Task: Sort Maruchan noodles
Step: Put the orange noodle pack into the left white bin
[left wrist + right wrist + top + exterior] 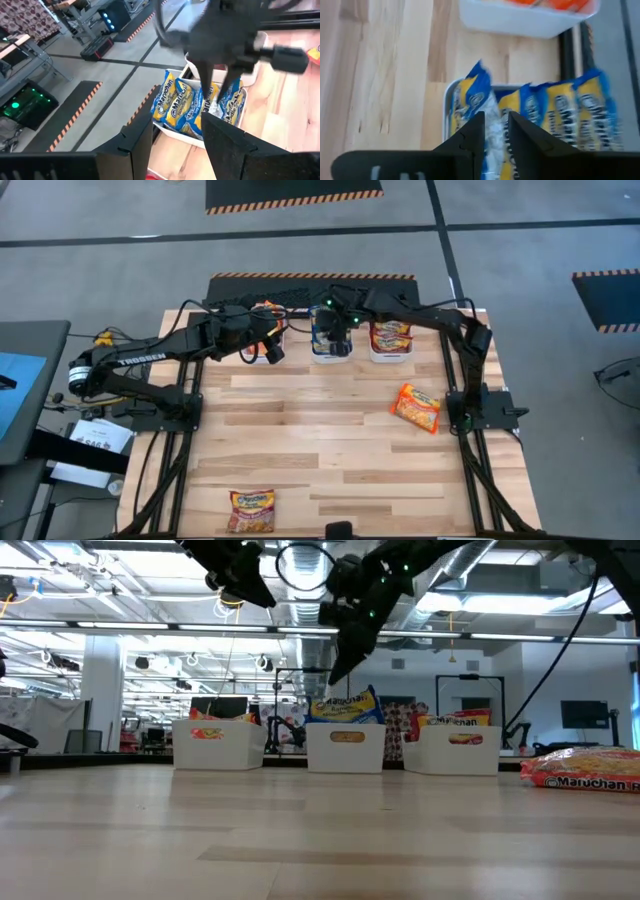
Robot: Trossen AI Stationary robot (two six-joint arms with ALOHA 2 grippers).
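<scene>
We see three white rectangular plastic bins in a row along the far edge of the light wooden table (330, 440). The left bin (218, 745) holds orange packets, though the left arm covers most of it from above. The middle bin (346, 748) holds glossy blue-and-yellow Maruchan packets (197, 102) standing on edge. The right bin (391, 345) holds dark red and orange packets (391, 333).

The right gripper (335, 332) hangs above the middle bin, fingers (470, 137) pointing down at the blue-and-yellow packets. In the right wrist view the fingers stand close together with only a narrow gap, and nothing sits between them. A crumpled blue-and-yellow packet (476, 102) lies in the bin right beneath the tips; we can't tell if they touch it.

The left gripper (272, 348) sits at the near right corner of the left bin, raised off the table. Its fingers (227, 145) are partly open in its wrist view, with nothing between them.

Two packets are loose on the table. An orange packet (417, 407) lies flat right of centre, well apart from the bins, near the right arm's base. A dark red and yellow packet (252, 511) lies flat at the near edge, left of centre.
</scene>
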